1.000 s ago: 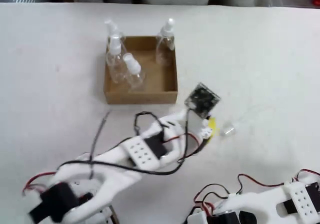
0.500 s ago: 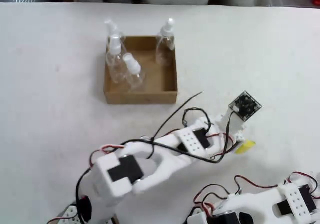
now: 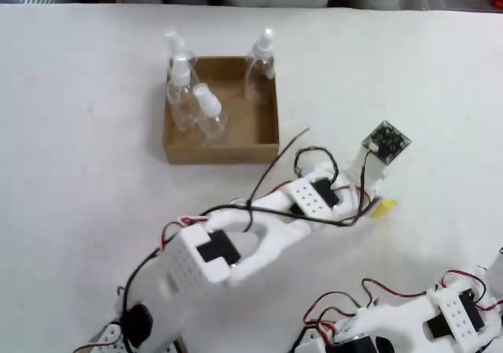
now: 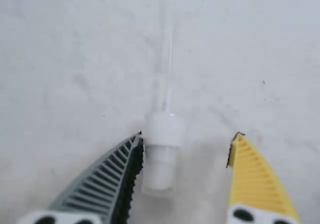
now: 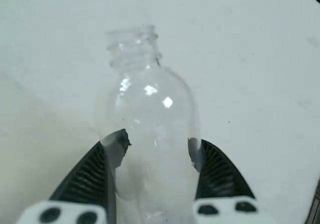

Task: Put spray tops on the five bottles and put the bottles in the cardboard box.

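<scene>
Swung right from the box (image 3: 263,145), my left end effector (image 4: 188,135) straddles the spray top (image 4: 161,154) on the tabletop (image 4: 75,59), spread to pinch it. My right end effector (image 5: 157,140) clamps the capless bottle (image 5: 150,99), presumably for capping.

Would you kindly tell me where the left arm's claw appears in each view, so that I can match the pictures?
High view: left claw right of the cardboard box, yellow finger showing.
Left wrist view: left claw open, grey and yellow fingers flanking the spray top.
Right wrist view: the right claw grips the bottle here instead.
Shared landmark: the white table.
</scene>
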